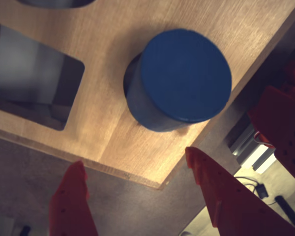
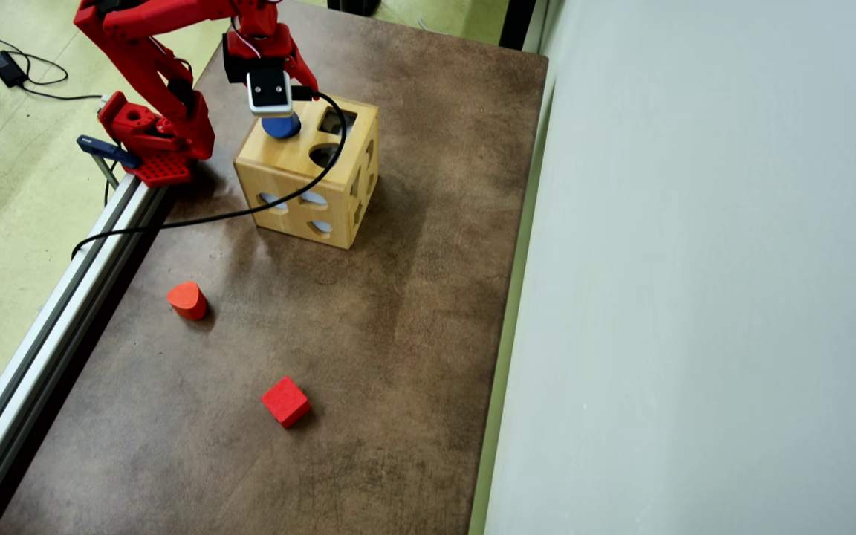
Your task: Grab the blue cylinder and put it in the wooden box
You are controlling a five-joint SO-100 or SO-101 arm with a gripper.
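Leftmost in the overhead view, the red arm [image 2: 153, 82] reaches from its base at the table's [image 2: 368, 371] far-left edge over the box [image 2: 290, 174]. Its gripper [image 1: 137, 169] hangs above the box top; in the wrist view both red fingers [image 1: 71, 201] stand spread apart, holding nothing. Just beyond them the cylinder [image 1: 184, 76] sits upright in a round cut-out in the box top, near the edge, part of its body still above the wood; a square cut-out lies to its left. Nearer on the table, well apart from the box, lie an orange-red block [image 2: 187, 299] and, further right, a red cube [image 2: 284, 401].
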